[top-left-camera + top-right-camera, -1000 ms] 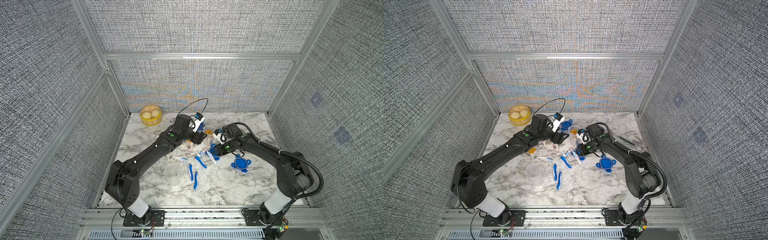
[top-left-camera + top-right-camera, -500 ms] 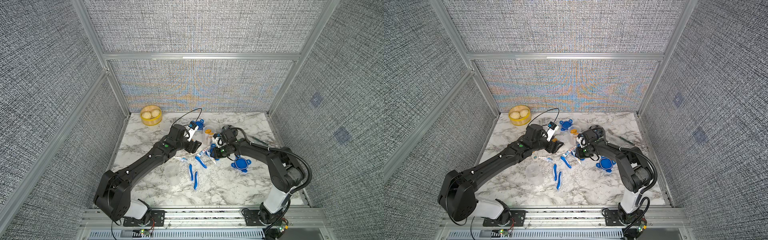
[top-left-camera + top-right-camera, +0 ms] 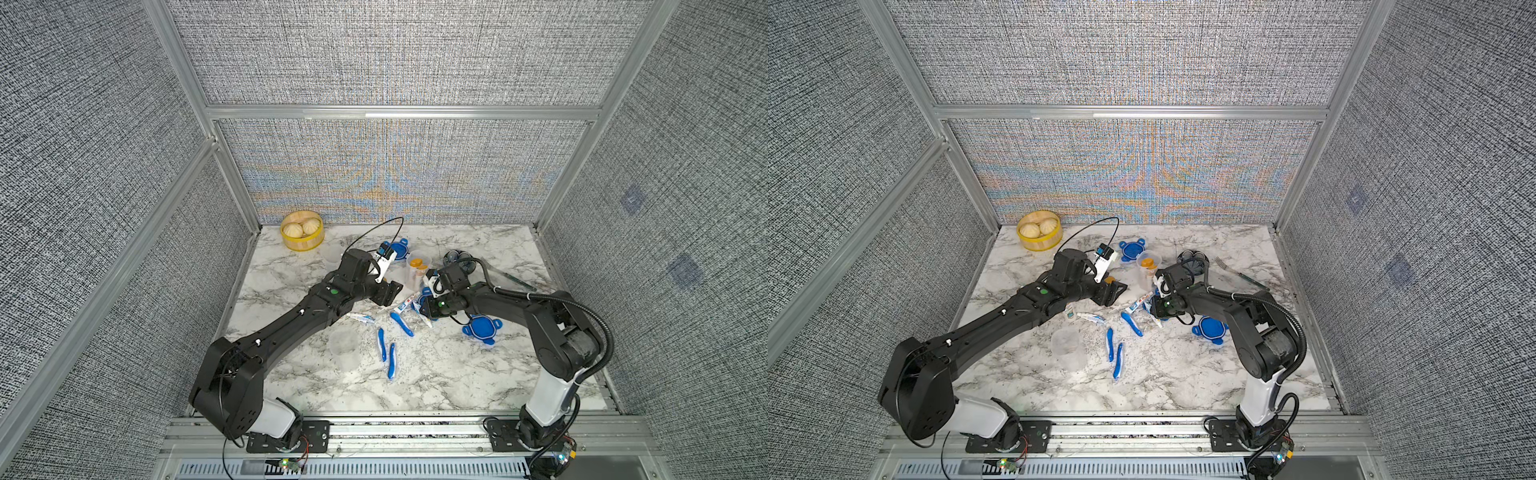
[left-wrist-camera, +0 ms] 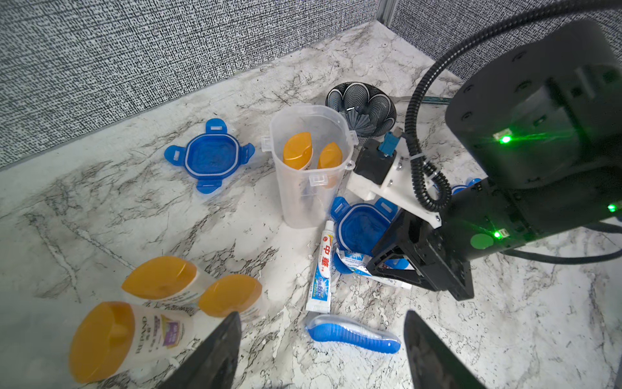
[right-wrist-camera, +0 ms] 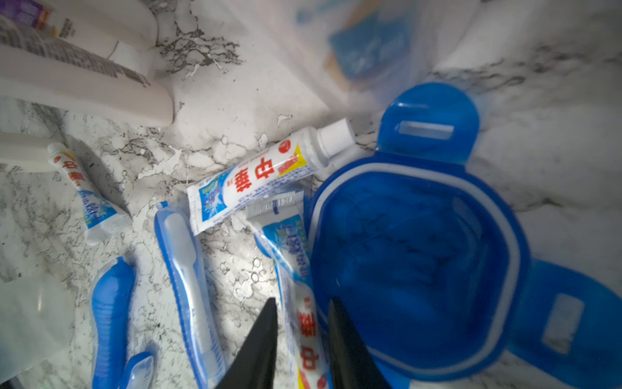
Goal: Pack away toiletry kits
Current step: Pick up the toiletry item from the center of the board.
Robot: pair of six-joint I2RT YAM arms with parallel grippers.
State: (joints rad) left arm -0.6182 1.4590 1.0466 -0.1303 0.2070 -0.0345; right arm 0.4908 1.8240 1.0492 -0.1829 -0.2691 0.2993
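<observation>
Right pincer (image 5: 303,301) straddles toothpaste tube (image 5: 289,242) beside lid (image 5: 420,269) edge, grip unclear; left pincer (image 4: 322,316) agape.

I've pulled the left arm (image 3: 316,311) back from the cup (image 3: 415,268), toward the front-left of the surface (image 3: 436,386). The left fingers (image 4: 215,353) were beside the cup a second ago and now sit short of it, and the cup shows uncovered in both top views. I've brought the right arm (image 3: 511,303) down and slightly toward the front edge. The right fingers (image 5: 259,350) now straddle a tube (image 5: 299,269) lying against a lid (image 5: 420,269). They've narrowed a good deal, but I can't tell whether they pinch the tube yet.
</observation>
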